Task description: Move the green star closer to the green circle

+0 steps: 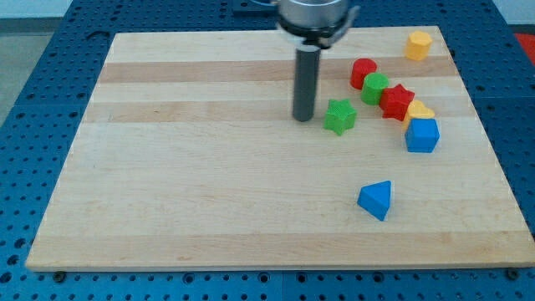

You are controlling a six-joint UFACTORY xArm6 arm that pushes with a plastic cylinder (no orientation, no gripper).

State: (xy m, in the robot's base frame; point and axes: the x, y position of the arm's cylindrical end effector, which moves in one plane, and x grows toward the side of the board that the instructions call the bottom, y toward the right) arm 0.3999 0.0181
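The green star (339, 116) lies on the wooden board right of centre. The green circle (374, 88) sits up and to its right, a short gap away, wedged between a red block (363, 72) and a red star (397, 101). My tip (303, 118) rests on the board just left of the green star, with a small gap between them. The dark rod rises from the tip to the arm at the view's top.
A yellow block (420, 109) and a blue cube (422, 135) sit right of the red star. A blue triangle (375, 200) lies lower down. A yellow block (418, 44) stands near the top right corner. The board (167, 167) lies on a blue perforated table.
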